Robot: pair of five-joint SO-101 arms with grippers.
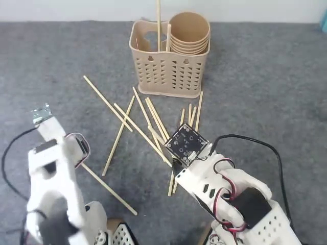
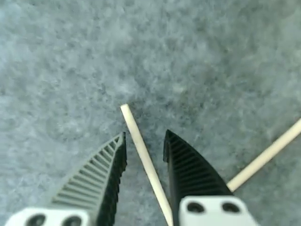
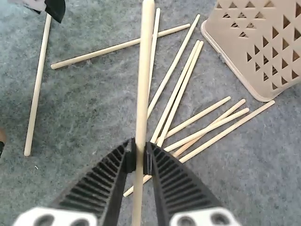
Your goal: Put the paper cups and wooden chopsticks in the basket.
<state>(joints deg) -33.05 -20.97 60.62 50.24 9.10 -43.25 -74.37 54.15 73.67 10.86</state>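
— What does the right gripper (image 3: 140, 145) hold?
— One chopstick (image 3: 144, 70), clamped between its closed jaws and sticking out past their tips. Loose chopsticks (image 3: 188, 94) lie scattered on the grey carpet (image 3: 94, 108) just ahead of it (the basket (image 3: 254, 47) beyond them).
— And the left gripper (image 2: 145, 135)?
— Parted, with another chopstick (image 2: 141, 150) lying on the carpet between its jaws.
— The paper cups (image 1: 189, 30)?
— Stacked inside the basket, well ahead of both grippers.

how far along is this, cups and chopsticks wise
Done: the paper cups and two chopsticks stand in the basket. In hand: the right hand grips one chopstick; the left hand is open astride another chopstick. Left: many loose chopsticks on the carpet.
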